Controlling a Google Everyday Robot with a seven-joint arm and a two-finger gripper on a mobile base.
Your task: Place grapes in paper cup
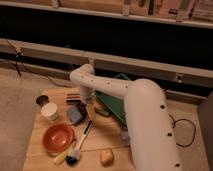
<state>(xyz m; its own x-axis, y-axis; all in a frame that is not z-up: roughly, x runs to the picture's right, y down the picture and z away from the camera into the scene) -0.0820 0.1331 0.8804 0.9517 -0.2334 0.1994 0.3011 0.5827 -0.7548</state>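
Note:
The white paper cup (50, 111) stands upright near the left edge of the wooden table (107, 132). I cannot tell where the grapes are, or whether they are under the gripper. My gripper (89, 103) hangs down from the white arm (82, 76) over the table's middle. It is just right of the blue-grey block (75, 115) and well right of the paper cup.
A dark grey cup (42, 100) stands behind the paper cup. A striped bar (73, 97) lies by the gripper. An orange bowl (58, 137), a brush (80, 145), a yellowish piece (62, 156) and a round yellow-brown item (106, 157) lie in front. A green tray (118, 102) lies partly under the arm.

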